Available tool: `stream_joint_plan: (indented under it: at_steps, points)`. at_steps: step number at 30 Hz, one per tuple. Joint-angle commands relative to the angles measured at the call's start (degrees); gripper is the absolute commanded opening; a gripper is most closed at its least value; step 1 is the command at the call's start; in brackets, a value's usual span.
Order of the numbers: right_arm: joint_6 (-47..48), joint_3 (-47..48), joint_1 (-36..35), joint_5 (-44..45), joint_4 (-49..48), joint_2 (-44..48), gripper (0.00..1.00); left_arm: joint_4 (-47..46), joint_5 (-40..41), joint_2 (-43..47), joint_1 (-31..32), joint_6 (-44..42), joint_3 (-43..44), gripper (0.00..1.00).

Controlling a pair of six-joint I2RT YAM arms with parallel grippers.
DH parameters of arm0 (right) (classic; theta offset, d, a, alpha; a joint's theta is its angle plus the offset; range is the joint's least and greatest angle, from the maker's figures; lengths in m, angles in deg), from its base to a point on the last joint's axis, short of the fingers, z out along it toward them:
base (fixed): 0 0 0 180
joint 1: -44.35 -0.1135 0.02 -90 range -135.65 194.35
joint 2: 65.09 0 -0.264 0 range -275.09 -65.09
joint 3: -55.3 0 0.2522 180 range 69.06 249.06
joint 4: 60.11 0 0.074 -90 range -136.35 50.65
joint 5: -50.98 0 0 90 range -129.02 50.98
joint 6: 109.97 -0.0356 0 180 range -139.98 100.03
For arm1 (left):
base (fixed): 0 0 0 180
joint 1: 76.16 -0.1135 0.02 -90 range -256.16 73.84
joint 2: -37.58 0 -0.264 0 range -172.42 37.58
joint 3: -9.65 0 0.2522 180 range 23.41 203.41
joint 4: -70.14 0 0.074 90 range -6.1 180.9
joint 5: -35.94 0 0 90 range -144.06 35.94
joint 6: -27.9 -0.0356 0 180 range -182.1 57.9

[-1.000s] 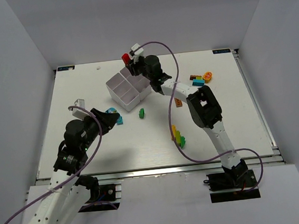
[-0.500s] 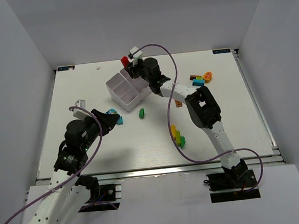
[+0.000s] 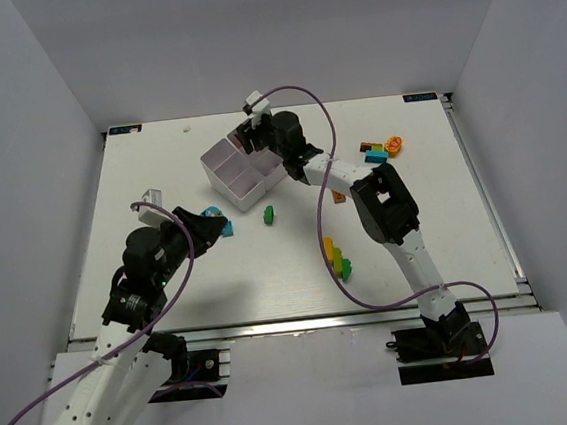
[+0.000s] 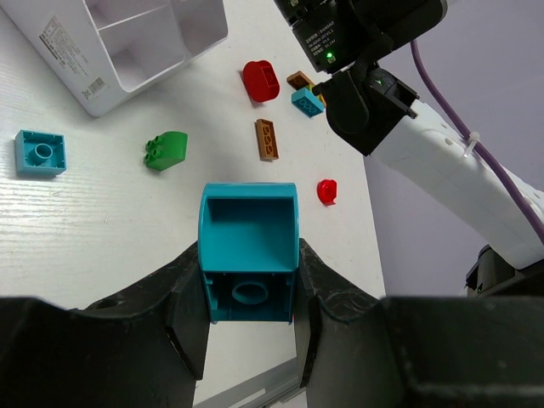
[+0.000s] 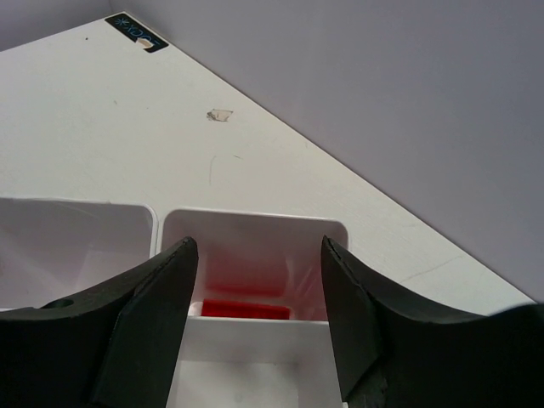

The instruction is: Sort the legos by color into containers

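The white six-compartment tray [image 3: 222, 178] stands at the back middle of the table. My right gripper [image 3: 252, 133] hovers over its far compartment, open, jaws spread with nothing between them [image 5: 255, 251]. A red brick [image 5: 246, 308] lies inside that compartment, below the jaws. My left gripper [image 3: 209, 220] is shut on a teal brick [image 4: 249, 255], held above the table left of the tray [image 4: 102, 85]. On the table near it lie another teal brick [image 4: 41, 153] and a green brick [image 3: 269, 214].
An orange flat brick [image 3: 338, 196] lies beside the right arm's forearm. A yellow and green stack [image 3: 337, 256] sits in front of that arm. A blue, orange and yellow cluster [image 3: 383, 150] lies at the back right. Two red pieces [image 4: 260, 81] [image 4: 327, 191] show in the left wrist view.
My right gripper has opened over the tray, and the red brick it held now lies in the far compartment. The left arm has not moved.
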Motion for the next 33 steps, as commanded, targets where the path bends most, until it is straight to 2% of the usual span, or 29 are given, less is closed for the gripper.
stream_joint_plan:
  at_steps: [1,5,11,13,15,16,18,19,23,24,26,27,28,29,33]
  points:
    - [0.8,-0.5,-0.3,0.5,-3.2,1.0,0.65,-0.1,0.9,0.6,0.0,0.1,0.1,0.0]
    - [0.6,-3.0,-0.3,0.5,-4.6,3.9,0.63,0.3,2.1,-0.2,0.0,0.1,1.6,0.0]
    - [2.6,-12.2,0.2,-2.1,-5.5,15.7,0.63,-0.4,4.3,-7.0,0.0,-0.9,7.9,0.0]
    - [4.9,-16.4,0.4,-3.2,-2.3,20.9,0.74,0.0,5.5,-11.6,0.0,-1.4,11.5,0.0]
    - [6.7,-19.9,0.5,-4.2,1.2,25.7,0.88,3.1,10.1,-15.5,0.0,-2.4,14.6,0.0]
    - [7.2,-20.8,0.6,-4.2,4.9,27.3,0.89,5.3,11.9,-20.2,0.0,-3.0,16.6,0.0]
    - [7.9,-22.5,0.9,-4.9,9.1,31.7,0.89,11.6,16.5,-25.5,0.0,-5.4,24.2,0.01]
    - [8.0,-24.6,1.5,-5.5,10.8,33.3,0.89,13.3,17.3,-31.1,0.0,-6.7,26.9,0.02]
    - [10.0,-33.0,3.1,-13.2,15.6,41.6,0.89,22.3,20.7,-45.2,0.0,-14.8,42.7,0.05]
    - [10.7,-34.7,3.3,-14.3,16.1,44.6,0.88,26.7,21.8,-48.1,0.0,-18.8,50.0,0.05]
    - [11.0,-38.1,4.2,-19.0,18.1,47.1,0.59,30.7,24.3,-56.2,0.0,-25.4,57.1,0.04]
    - [10.8,-39.0,4.4,-20.4,20.5,49.2,0.44,34.1,25.3,-58.6,0.0,-27.7,63.6,0.03]
    - [10.6,-39.9,4.5,-21.1,21.3,50.3,0.09,35.1,25.7,-60.8,0.0,-30.2,66.2,0.01]
    - [10.2,-42.0,4.6,-21.8,21.9,51.3,0.0,35.4,25.4,-64.3,0.0,-36.2,68.3,0.0]
    - [11.5,-47.1,4.8,-24.5,24.3,58.1,0.0,34.1,25.1,-69.6,0.0,-46.7,74.2,0.0]
